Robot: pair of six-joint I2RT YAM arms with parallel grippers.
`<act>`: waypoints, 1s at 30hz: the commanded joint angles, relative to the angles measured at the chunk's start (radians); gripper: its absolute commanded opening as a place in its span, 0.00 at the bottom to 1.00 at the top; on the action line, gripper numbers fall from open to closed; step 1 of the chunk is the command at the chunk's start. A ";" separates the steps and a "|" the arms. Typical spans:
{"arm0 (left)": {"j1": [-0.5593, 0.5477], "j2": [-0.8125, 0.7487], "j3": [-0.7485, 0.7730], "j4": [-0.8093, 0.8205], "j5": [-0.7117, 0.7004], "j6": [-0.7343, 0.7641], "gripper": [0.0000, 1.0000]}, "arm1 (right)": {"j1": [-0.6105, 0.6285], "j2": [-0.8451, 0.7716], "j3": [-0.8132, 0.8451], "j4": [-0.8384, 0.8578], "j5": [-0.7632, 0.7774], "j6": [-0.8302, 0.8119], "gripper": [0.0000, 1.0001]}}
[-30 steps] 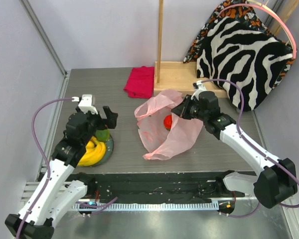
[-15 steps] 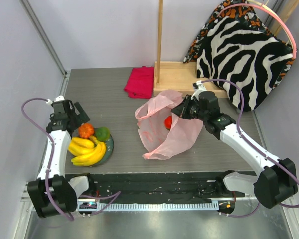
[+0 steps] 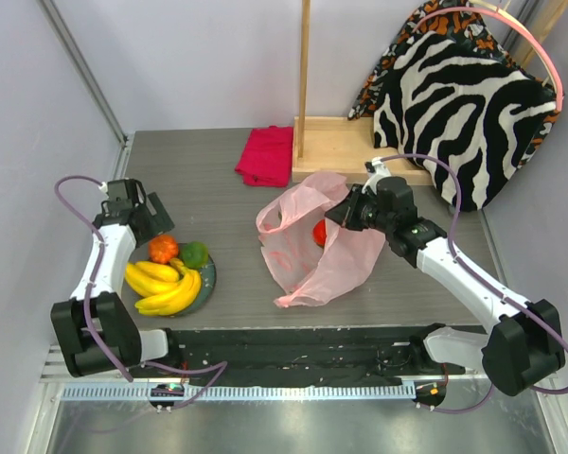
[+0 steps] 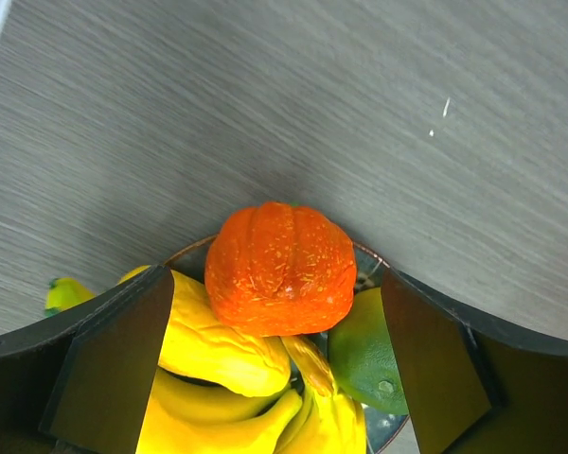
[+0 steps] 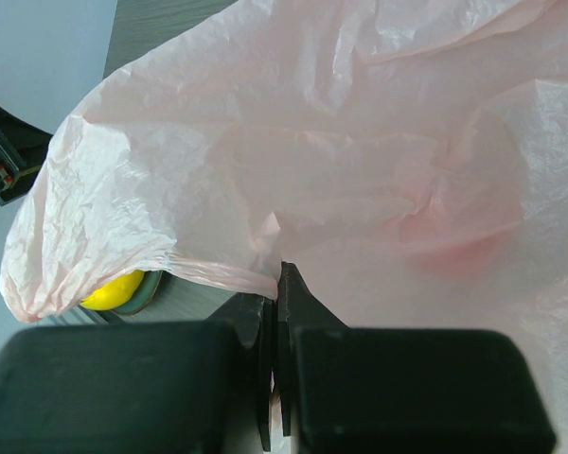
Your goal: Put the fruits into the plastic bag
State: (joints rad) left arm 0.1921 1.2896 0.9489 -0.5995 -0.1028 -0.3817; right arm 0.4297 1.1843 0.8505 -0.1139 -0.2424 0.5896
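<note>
On the grey-blue plate [image 3: 211, 275] at the left lie yellow bananas [image 3: 161, 287], an orange fruit [image 3: 163, 248] and a green fruit [image 3: 194, 253]. My left gripper [image 3: 151, 219] hovers just behind them, open and holding nothing. In the left wrist view the orange fruit [image 4: 279, 270] sits ahead of the left gripper [image 4: 275, 378], with the bananas [image 4: 218, 378] and the green fruit [image 4: 364, 355] between its fingers. The pink plastic bag [image 3: 312, 260] lies at the centre with a red fruit [image 3: 319, 230] inside. My right gripper [image 3: 346, 213] is shut on the bag's rim [image 5: 218, 272] and holds it up.
A folded magenta cloth [image 3: 266, 154] lies at the back. Beside it stands a wooden post on a wooden base [image 3: 350, 156]. A zebra-print cushion [image 3: 459, 104] leans at the back right. A wall and metal rail run close along the left side.
The left arm swung off the plate toward the left wall, uncovering the fruits, then edged back toward the orange fruit. The right gripper kept the bag rim lifted, nearly still.
</note>
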 commanded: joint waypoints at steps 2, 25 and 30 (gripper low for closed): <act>0.004 0.034 0.031 -0.013 0.058 0.017 0.95 | -0.003 -0.032 0.001 0.063 -0.020 -0.001 0.01; 0.003 0.163 0.057 -0.077 0.029 0.009 0.77 | -0.003 -0.023 -0.011 0.091 -0.040 0.012 0.01; 0.003 0.146 0.056 -0.069 0.026 0.007 0.64 | -0.003 -0.020 -0.014 0.097 -0.043 0.016 0.01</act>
State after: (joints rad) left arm 0.1921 1.4525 0.9703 -0.6674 -0.0605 -0.3843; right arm 0.4297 1.1843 0.8371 -0.0750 -0.2756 0.5953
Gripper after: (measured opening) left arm 0.742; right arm 0.028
